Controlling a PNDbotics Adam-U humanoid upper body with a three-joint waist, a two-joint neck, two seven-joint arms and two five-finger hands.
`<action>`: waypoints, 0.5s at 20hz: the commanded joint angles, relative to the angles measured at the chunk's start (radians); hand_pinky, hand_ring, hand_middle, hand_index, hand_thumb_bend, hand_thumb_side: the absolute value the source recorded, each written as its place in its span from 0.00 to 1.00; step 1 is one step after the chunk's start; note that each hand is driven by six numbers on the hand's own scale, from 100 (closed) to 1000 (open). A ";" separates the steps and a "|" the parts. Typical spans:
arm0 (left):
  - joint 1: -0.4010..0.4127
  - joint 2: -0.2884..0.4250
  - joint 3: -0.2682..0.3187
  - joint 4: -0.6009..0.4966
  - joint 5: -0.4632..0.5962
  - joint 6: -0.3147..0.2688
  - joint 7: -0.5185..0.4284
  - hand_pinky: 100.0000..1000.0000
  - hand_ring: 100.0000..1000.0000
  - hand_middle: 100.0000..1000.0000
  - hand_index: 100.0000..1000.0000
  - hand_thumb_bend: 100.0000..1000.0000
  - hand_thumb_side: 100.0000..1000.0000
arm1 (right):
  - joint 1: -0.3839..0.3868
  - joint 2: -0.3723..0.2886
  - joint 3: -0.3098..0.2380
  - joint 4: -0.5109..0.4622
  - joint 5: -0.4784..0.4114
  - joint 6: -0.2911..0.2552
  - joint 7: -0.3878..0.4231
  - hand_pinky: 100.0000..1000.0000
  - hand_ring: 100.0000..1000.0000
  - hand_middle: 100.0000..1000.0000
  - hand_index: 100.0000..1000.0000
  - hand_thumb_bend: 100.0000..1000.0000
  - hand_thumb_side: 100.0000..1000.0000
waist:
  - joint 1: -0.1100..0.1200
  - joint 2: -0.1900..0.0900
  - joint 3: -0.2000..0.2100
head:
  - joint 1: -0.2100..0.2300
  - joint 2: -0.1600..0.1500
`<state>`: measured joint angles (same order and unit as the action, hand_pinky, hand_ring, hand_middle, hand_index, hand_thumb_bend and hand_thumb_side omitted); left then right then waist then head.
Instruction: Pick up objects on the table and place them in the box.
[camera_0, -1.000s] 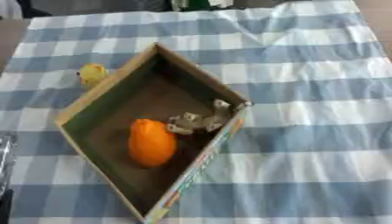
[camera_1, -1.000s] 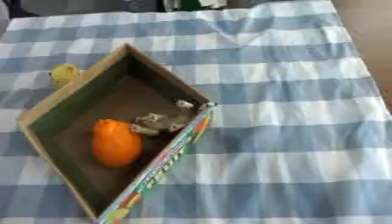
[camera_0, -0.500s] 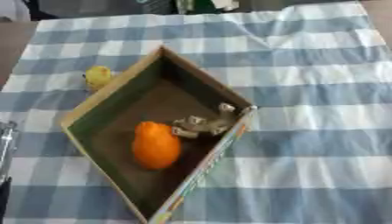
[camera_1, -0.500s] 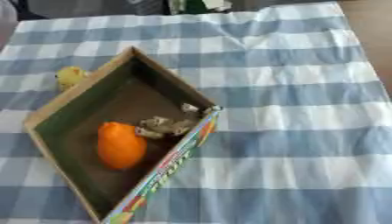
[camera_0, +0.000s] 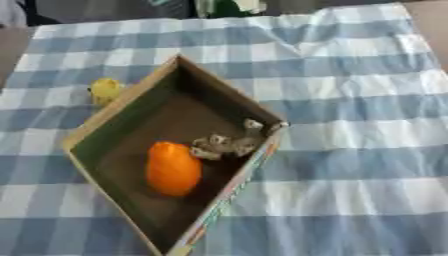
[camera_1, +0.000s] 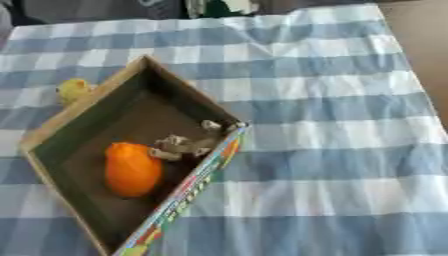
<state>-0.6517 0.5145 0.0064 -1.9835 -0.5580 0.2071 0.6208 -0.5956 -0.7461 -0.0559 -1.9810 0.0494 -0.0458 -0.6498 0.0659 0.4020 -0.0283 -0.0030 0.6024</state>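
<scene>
Open cardboard box with dark inner walls and a colourfully printed outer side (camera_0: 254, 170), lying askew on the table draped in a blue-and-white checked cloth (camera_0: 350, 100), one corner pointing away from the robot. Inside it, an orange, rounded oblong object (camera_0: 172, 167) is resting on the floor of the box, and a small grey-beige lumpy object (its kind cannot be made out) (camera_0: 224, 144) is sitting just beside it, close to the right-hand wall; both are judged to be already placed. A small yellow rounded object (camera_0: 105, 90) is lying on the cloth outside the box, just beside the upper left wall, so it is probably the item left to collect. Its position close against the wall suggests that a reach from the left side would be meeting the least obstruction. Neither hand is appearing in either view, so whether the fingers are spread, pressed together or pinching anything cannot be told
</scene>
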 joint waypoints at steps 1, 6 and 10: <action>-0.036 0.085 -0.014 -0.016 -0.070 0.045 -0.119 0.50 0.76 0.71 0.78 0.00 0.60 | -0.001 -0.016 -0.018 -0.019 -0.011 -0.016 -0.012 0.66 0.76 0.70 0.78 0.00 0.66 | -0.005 -0.023 -0.004 | -0.001 0.005; -0.110 0.156 -0.046 0.022 -0.136 0.080 -0.362 0.53 0.76 0.71 0.79 0.00 0.56 | 0.005 -0.014 -0.023 -0.019 -0.015 -0.016 -0.013 0.66 0.76 0.70 0.77 0.00 0.67 | -0.009 -0.032 -0.011 | 0.001 0.013; -0.178 0.189 -0.090 0.125 -0.162 0.052 -0.519 0.56 0.76 0.72 0.80 0.00 0.57 | 0.006 -0.012 -0.023 -0.019 -0.019 -0.019 -0.014 0.66 0.76 0.70 0.77 0.00 0.67 | -0.010 -0.038 -0.018 | 0.006 0.015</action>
<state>-0.8114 0.6623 -0.0775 -1.8774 -0.7090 0.2653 0.1455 -0.5807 -0.7415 -0.0672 -1.9810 0.0390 -0.0606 -0.6626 0.0602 0.3894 -0.0446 -0.0012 0.6149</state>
